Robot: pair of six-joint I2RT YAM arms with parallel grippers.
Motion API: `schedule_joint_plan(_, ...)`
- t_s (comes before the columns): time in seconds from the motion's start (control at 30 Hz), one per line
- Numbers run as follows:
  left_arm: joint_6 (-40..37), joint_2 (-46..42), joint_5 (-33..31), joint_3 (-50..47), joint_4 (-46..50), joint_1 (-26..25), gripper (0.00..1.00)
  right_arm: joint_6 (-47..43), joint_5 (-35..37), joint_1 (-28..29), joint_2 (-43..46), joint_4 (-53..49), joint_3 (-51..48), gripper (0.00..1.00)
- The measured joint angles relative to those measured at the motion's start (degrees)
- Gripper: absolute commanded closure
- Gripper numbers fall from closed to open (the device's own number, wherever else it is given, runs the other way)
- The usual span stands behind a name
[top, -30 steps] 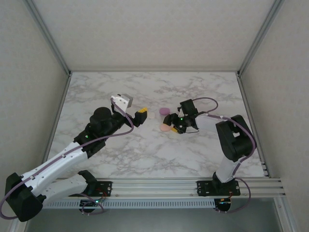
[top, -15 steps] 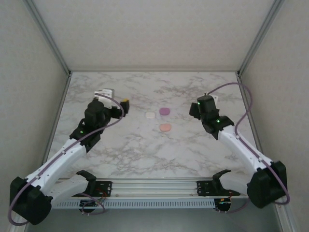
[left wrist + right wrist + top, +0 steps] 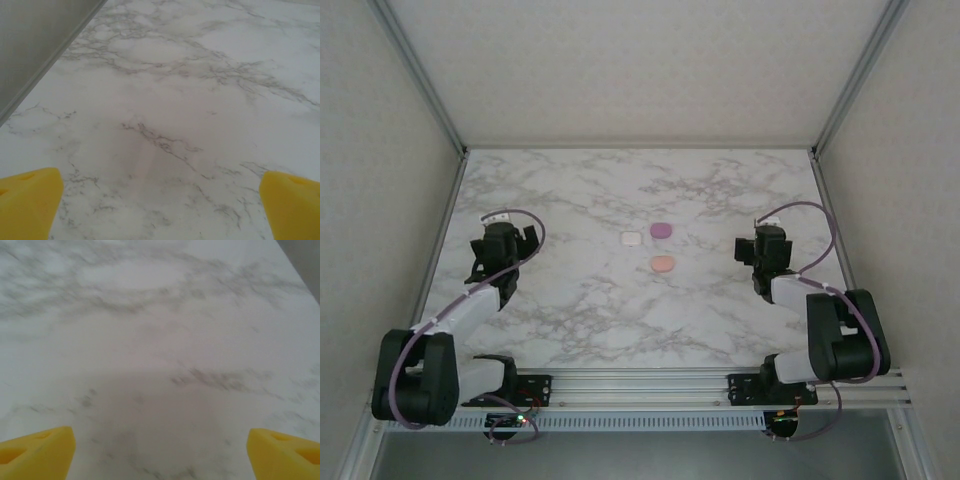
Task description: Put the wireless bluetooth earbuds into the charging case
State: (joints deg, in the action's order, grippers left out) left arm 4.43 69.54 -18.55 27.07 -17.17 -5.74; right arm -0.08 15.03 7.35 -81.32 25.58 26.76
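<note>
Three small pebble-shaped charging cases lie in the middle of the marble table: a white case [image 3: 632, 239], a purple case [image 3: 662, 230] and a peach-pink case [image 3: 663, 264]. Nothing touches them, and their lids look closed. The earbuds are out of view. My left gripper [image 3: 508, 240] is folded back at the left side, far from the cases. Its yellow fingertips [image 3: 30, 200] stand wide apart over bare marble, so the left gripper [image 3: 161, 200] is open. My right gripper [image 3: 766, 246] is drawn back at the right side. It too [image 3: 160, 452] is open, holding nothing.
The metal frame post [image 3: 448, 215] and side wall run close beside the left arm, and the wall's foot [image 3: 45, 65] shows in the left wrist view. The right frame post [image 3: 835, 240] runs near the right arm. Bare marble table [image 3: 620, 320] lies between the cases and the arm bases.
Both arms have drawn back from the middle to their own sides. The right gripper opened and left the peach-pink case lying on the table.
</note>
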Motion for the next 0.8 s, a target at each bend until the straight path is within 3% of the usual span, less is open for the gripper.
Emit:
schedule_joint_plan(0.23, -1.75, 7.89, 3.74, -3.3, -14.88, 1.62, 0.0, -1.53, -12.26, -2.25, -4.96, 18.8, -5.75, 0.1)
schedule_joint_plan(0.27, -1.92, 9.07, 4.72, -3.48, -16.65, 2.01, 0.0, -1.64, -13.22, -2.43, -5.7, 19.06, -6.6, 0.05)
schedule_joint_plan(0.3, -2.1, 10.49, 5.7, -3.65, -18.62, 2.43, 0.0, -1.49, -13.51, -2.49, -6.34, 18.93, -6.82, 0.01)
schedule_joint_plan(0.53, -3.21, 18.56, 13.25, -4.09, -26.47, 3.78, 0.0, 0.09, -10.97, -2.78, -6.71, 19.85, -5.11, 0.01)
schedule_joint_plan(0.8, -3.37, 18.58, 13.29, -4.09, -28.39, 3.54, 0.0, 0.74, -10.25, -2.84, -6.71, 20.06, -5.03, 0.01)
